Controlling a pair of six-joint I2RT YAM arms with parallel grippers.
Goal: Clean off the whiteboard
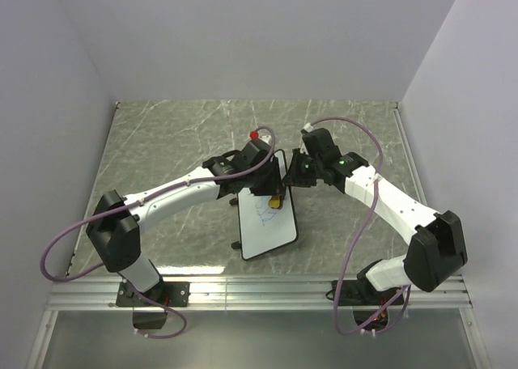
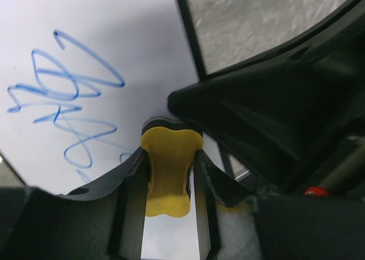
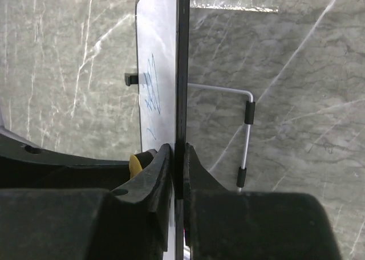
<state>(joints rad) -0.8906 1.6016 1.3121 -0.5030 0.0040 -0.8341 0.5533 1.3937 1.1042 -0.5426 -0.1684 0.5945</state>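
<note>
Table (image 1: 162, 142) is showing open marble all round the whiteboard (image 1: 271, 227) sitting mid-table. Right gripper (image 3: 178, 157) is pinching its black edge. Left gripper (image 2: 170, 157) is squeezing the eraser (image 2: 169, 180), holding it over the board's right edge, beside the scribbles (image 2: 63, 94).

Small whiteboard (image 1: 271, 227) — white face, thin black frame, rounded corners, blue scribbles, central on the table (image 1: 162, 142)

Whiteboard (image 1: 271, 227): white w/ thin black frame, blue scribbles. Eraser (image 2: 169, 169) yellow. Worktop (image 1: 178, 134) dark grey-green marble patt. w/ white veins.
</note>
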